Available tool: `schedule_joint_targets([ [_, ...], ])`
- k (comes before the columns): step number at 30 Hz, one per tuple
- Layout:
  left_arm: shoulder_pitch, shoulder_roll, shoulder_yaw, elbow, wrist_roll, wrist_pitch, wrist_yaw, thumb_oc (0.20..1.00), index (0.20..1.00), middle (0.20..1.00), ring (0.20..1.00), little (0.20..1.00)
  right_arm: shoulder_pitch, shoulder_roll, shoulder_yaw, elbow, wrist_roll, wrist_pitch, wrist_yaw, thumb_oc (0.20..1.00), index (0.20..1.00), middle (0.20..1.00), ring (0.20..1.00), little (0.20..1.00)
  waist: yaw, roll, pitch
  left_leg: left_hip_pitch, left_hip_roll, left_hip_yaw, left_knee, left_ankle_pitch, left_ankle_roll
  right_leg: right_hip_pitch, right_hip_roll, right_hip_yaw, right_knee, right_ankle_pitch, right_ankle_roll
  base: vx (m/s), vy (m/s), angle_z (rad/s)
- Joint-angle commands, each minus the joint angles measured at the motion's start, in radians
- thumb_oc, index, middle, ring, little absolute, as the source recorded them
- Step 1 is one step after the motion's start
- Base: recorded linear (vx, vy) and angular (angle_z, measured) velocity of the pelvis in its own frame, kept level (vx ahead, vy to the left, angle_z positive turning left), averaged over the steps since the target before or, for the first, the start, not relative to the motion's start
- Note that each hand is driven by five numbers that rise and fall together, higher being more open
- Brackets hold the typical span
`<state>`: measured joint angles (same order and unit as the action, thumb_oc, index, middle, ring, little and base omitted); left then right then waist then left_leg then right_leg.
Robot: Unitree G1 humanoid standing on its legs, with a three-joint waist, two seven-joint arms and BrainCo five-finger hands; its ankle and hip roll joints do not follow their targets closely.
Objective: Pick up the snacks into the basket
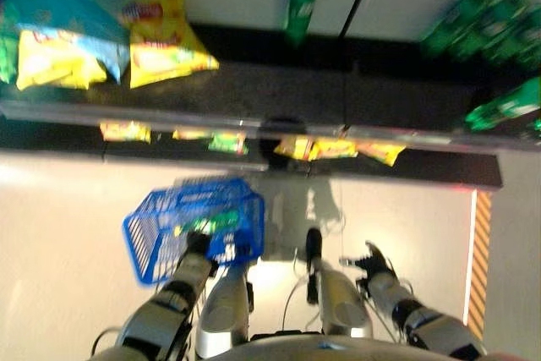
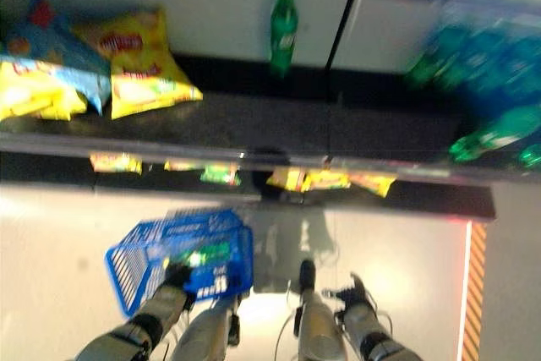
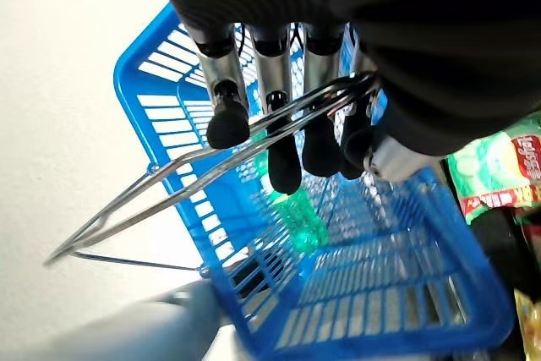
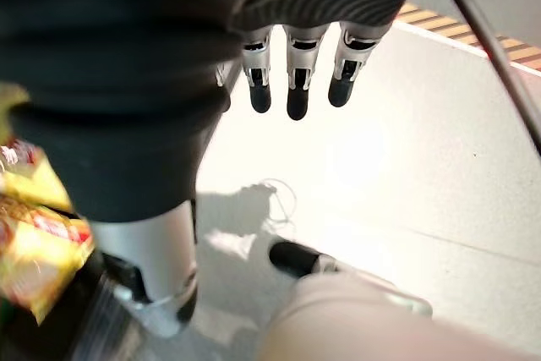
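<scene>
2 hands show; our left hand (image 3: 279,82) is curled round the wire handle (image 3: 211,154) of the blue basket (image 1: 169,230), our right hand (image 4: 296,73) hangs relaxed; the snacks (image 1: 161,31) lie on the shelf (image 1: 279,90); the tilted basket may spill its green bottle (image 3: 296,213).

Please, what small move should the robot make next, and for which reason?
Probably raise the free right hand toward the yellow snack bags on the dark shelf. The left hand already holds the blue plastic basket by its wire handle, and the right hand hangs low with relaxed fingers, holding nothing, far from the snacks.
</scene>
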<state>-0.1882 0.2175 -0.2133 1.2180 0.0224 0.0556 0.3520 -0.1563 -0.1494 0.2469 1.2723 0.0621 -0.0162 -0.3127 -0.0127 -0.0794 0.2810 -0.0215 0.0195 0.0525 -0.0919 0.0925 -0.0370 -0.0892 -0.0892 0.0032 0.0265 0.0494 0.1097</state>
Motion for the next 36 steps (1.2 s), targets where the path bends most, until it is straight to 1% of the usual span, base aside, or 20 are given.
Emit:
schedule_joint_targets([
  [1, -0.001, -0.029, -0.065, 0.052, 0.133, -0.016, -0.038, 0.2, 0.2, 0.2, 0.2, 0.2, 0.01, -0.021, 0.017, 0.052, -0.041, 0.017, 0.045, 1.0, 1.0, 1.0, 1.0, 1.0, -0.015, 0.099, -0.068, -0.007, -0.112, 0.007, 0.019, -0.056, 0.045, -0.004, 0.118, 0.008, 0.067, -0.073, 0.003, 0.08, -0.015, 0.06],
  [6, 0.069, -0.083, -0.09, 0.022, 0.163, -0.027, -0.042, 0.2, 0.2, 0.2, 0.2, 0.2, 0.068, -0.043, -0.035, 0.059, -0.059, 0.023, 0.044, 1.0, 1.0, 1.0, 1.0, 1.0, -0.024, 0.126, -0.154, 0.014, -0.114, 0.027, 0.033, -0.073, 0.04, 0.083, 0.11, 0.006, -0.052, -0.042, -0.005, 0.09, -0.034, -0.05],
  [9, 0.065, -0.091, -0.104, 0.011, 0.168, -0.027, -0.039, 0.2, 0.2, 0.2, 0.2, 0.2, 0.07, -0.049, -0.032, 0.061, -0.066, 0.026, 0.044, 1.0, 1.0, 1.0, 1.0, 1.0, -0.026, 0.13, -0.149, 0.003, -0.123, 0.023, 0.062, -0.08, 0.038, 0.09, 0.109, 0.0, -0.061, -0.04, -0.008, -0.04, -0.002, 0.05],
  [11, 0.06, -0.093, -0.172, -0.04, 0.229, -0.03, -0.036, 0.2, 0.2, 0.2, 0.2, 0.2, 0.071, -0.053, -0.024, 0.064, -0.08, 0.028, 0.028, 1.0, 1.0, 1.0, 1.0, 1.0, -0.03, 0.129, -0.135, -0.018, -0.146, -0.01, 0.15, -0.116, 0.024, 0.104, 0.094, -0.017, -0.064, -0.036, -0.013, -0.09, 0.036, 0.08],
  [12, 0.06, -0.09, -0.189, -0.052, 0.25, -0.032, -0.037, 0.2, 0.2, 0.2, 0.2, 0.2, 0.07, -0.051, -0.024, 0.056, -0.074, 0.025, 0.024, 1.0, 1.0, 1.0, 1.0, 1.0, -0.034, 0.122, -0.136, -0.017, -0.136, -0.013, 0.15, -0.125, 0.021, 0.103, 0.083, -0.014, -0.066, -0.033, -0.01, -0.07, 0.096, 0.27],
  [14, 0.065, -0.081, -0.183, -0.054, 0.253, -0.031, -0.028, 0.2, 0.2, 0.2, 0.2, 0.2, 0.066, -0.049, -0.008, 0.032, -0.08, 0.018, 0.018, 1.0, 1.0, 1.0, 1.0, 1.0, -0.03, 0.106, -0.137, -0.02, -0.092, -0.024, 0.154, -0.13, 0.016, 0.093, 0.064, -0.001, -0.064, -0.025, 0.0, -0.04, 0.137, 0.24],
  [16, 0.066, -0.078, -0.179, -0.033, 0.264, -0.023, -0.006, 0.2, 0.2, 0.2, 0.2, 0.2, 0.057, -0.05, 0.007, 0.007, -0.084, 0.012, 0.01, 1.0, 1.0, 1.0, 1.0, 1.0, -0.022, 0.086, -0.144, -0.036, -0.02, -0.04, 0.131, -0.104, 0.002, 0.081, 0.041, 0.016, -0.064, -0.023, 0.009, 0.0, 0.168, 0.02],
  [20, 0.056, -0.069, -0.117, 0.005, 0.203, -0.003, 0.051, 0.2, 0.2, 0.2, 0.2, 0.2, 0.036, -0.055, 0.031, -0.068, -0.086, -0.002, -0.01, 1.0, 1.0, 1.0, 1.0, 1.0, -0.018, 0.068, -0.138, -0.068, 0.154, -0.055, 0.067, 0.01, -0.043, 0.064, 0.003, 0.026, -0.055, -0.045, 0.031, 0.04, 0.261, -0.14],
  [21, 0.047, -0.065, -0.08, 0.022, 0.162, 0.0, 0.088, 0.2, 0.2, 0.2, 0.2, 0.2, 0.03, -0.071, 0.041, -0.122, -0.107, -0.008, -0.035, 1.0, 1.0, 1.0, 1.0, 1.0, -0.016, 0.071, -0.12, -0.085, 0.207, -0.032, 0.037, 0.055, -0.078, 0.074, -0.018, 0.023, -0.056, -0.059, 0.047, 0.04, 0.313, -0.16],
  [22, 0.047, -0.065, -0.08, 0.022, 0.162, -0.001, 0.088, 0.2, 0.2, 0.2, 0.2, 0.2, 0.03, -0.071, 0.042, -0.123, -0.107, -0.007, -0.035, 1.0, 1.0, 1.0, 1.0, 1.0, -0.017, 0.071, -0.118, -0.082, 0.208, -0.033, 0.034, 0.056, -0.079, 0.076, -0.017, 0.022, -0.056, -0.06, 0.047, 0.1, 0.474, -0.01],
  [23, 0.038, -0.055, -0.06, 0.019, 0.151, -0.001, 0.114, 0.2, 0.2, 0.2, 0.2, 0.2, 0.038, -0.093, 0.032, -0.198, -0.117, -0.013, -0.061, 1.0, 1.0, 1.0, 1.0, 1.0, -0.013, 0.074, -0.108, -0.102, 0.243, -0.005, 0.044, 0.078, -0.107, 0.093, -0.048, 0.02, -0.055, -0.07, 0.066, 0.07, 0.25, 0.15],
  [26, 0.052, -0.054, -0.048, 0.018, 0.153, -0.006, 0.119, 0.2, 0.2, 0.2, 0.2, 0.2, 0.048, -0.105, 0.022, -0.233, -0.124, -0.011, -0.065, 1.0, 1.0, 1.0, 1.0, 1.0, -0.007, 0.073, -0.111, -0.091, 0.235, -0.018, 0.059, 0.042, -0.105, 0.104, -0.065, 0.025, -0.054, -0.07, 0.08, 0.13, 0.316, 0.04],
  [28, 0.063, -0.045, -0.044, 0.026, 0.166, -0.001, 0.121, 0.2, 0.2, 0.2, 0.2, 0.2, 0.094, -0.104, -0.028, -0.293, -0.099, -0.018, -0.065, 1.0, 1.0, 1.0, 1.0, 1.0, -0.007, 0.051, -0.128, -0.103, 0.199, -0.006, 0.113, -0.01, -0.097, 0.125, -0.155, 0.007, -0.026, -0.038, 0.117, 0.25, 0.536, -0.08],
  [29, 0.058, -0.043, -0.04, 0.028, 0.156, -0.005, 0.115, 0.2, 0.2, 0.2, 0.2, 0.2, 0.106, -0.1, -0.044, -0.324, -0.077, -0.024, -0.055, 1.0, 1.0, 1.0, 1.0, 1.0, -0.008, 0.041, -0.132, -0.102, 0.172, 0.009, 0.121, -0.027, -0.083, 0.111, -0.196, 0.005, 0.005, 0.014, 0.126, 0.13, 0.352, 0.39],
  [30, 0.058, -0.043, -0.04, 0.028, 0.156, -0.005, 0.115, 0.2, 0.2, 0.2, 0.2, 0.2, 0.108, -0.1, -0.045, -0.326, -0.077, -0.023, -0.055, 1.0, 1.0, 1.0, 1.0, 1.0, -0.007, 0.039, -0.133, -0.103, 0.169, 0.01, 0.122, -0.028, -0.082, 0.11, -0.199, 0.007, 0.005, 0.014, 0.127, 0.1, 0.417, 0.43],
  [32, 0.035, -0.002, -0.04, -0.004, 0.161, 0.0, 0.108, 0.2, 0.2, 0.2, 0.2, 0.2, 0.128, -0.09, -0.059, -0.533, -0.02, -0.042, -0.036, 1.0, 1.0, 1.0, 1.0, 1.0, -0.007, 0.021, -0.13, -0.082, 0.127, 0.04, 0.082, -0.047, -0.052, 0.041, -0.218, -0.017, 0.064, 0.092, 0.104, 0.06, 0.357, -0.06],
  [33, 0.035, -0.002, -0.04, -0.004, 0.161, 0.0, 0.108, 0.2, 0.2, 0.2, 0.2, 0.2, 0.128, -0.09, -0.059, -0.533, -0.02, -0.042, -0.036, 1.0, 1.0, 1.0, 1.0, 1.0, -0.007, 0.021, -0.13, -0.082, 0.127, 0.04, 0.082, -0.046, -0.052, 0.041, -0.219, -0.017, 0.065, 0.092, 0.104, 0.06, 0.419, -0.37],
  [34, 0.028, 0.016, -0.029, -0.008, 0.171, 0.007, 0.103, 0.2, 0.2, 0.2, 0.2, 0.2, 0.139, -0.082, -0.063, -0.644, 0.019, -0.064, -0.027, 1.0, 1.0, 1.0, 1.0, 1.0, 0.0, 0.026, -0.123, -0.06, 0.097, 0.077, 0.05, -0.054, -0.035, 0.017, -0.242, -0.11, 0.082, 0.131, 0.093, 0.06, 0.399, -0.35],
  [35, 0.027, 0.02, -0.025, -0.007, 0.175, 0.011, 0.1, 0.2, 0.2, 0.2, 0.2, 0.2, 0.147, -0.082, -0.063, -0.677, 0.025, -0.071, -0.021, 1.0, 1.0, 1.0, 1.0, 1.0, -0.006, 0.035, -0.118, -0.05, 0.086, 0.076, 0.036, -0.051, -0.029, 0.018, -0.228, -0.125, 0.099, 0.111, 0.085, 0.1, 0.569, -0.36],
  [36, 0.021, 0.027, -0.026, -0.01, 0.187, 0.019, 0.088, 0.2, 0.2, 0.2, 0.2, 0.2, 0.157, -0.087, -0.067, -0.743, 0.041, -0.089, -0.007, 1.0, 1.0, 1.0, 1.0, 1.0, -0.024, 0.044, -0.118, -0.044, 0.064, 0.075, 0.028, -0.048, -0.018, 0.015, -0.165, -0.08, 0.145, 0.064, 0.071, 0.1, 0.392, -0.24],
])
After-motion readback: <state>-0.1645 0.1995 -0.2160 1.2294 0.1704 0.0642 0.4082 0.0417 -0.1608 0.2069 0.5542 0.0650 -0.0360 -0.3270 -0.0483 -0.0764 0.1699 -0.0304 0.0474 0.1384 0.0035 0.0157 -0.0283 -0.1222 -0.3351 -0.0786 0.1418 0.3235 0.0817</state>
